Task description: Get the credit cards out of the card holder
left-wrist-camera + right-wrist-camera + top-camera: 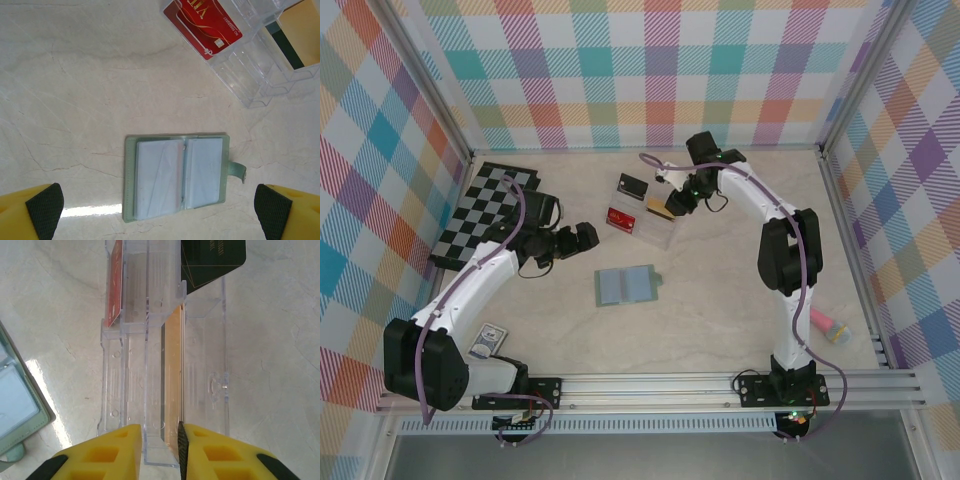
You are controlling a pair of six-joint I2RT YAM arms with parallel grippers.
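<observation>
The grey-green card holder (627, 285) lies open on the table, its pale blue sleeves (177, 175) facing up and its strap to the right. My left gripper (159, 215) hovers above it, open wide, with its pads (45, 210) far apart. A red card (207, 25) and an orange card (172, 375) stand in slots of the clear tray (205, 375). My right gripper (160, 450) is over the tray's end, open a little. The orange card's edge and a tray divider sit between its fingers, the card against the right pad (182, 447).
A dark green card (212, 257) leans at the tray's far end. A checkerboard mat (485, 210) lies at the back left. A small printed card (487, 342) rests near the left arm's base, and a pink object (830, 325) sits by the right wall.
</observation>
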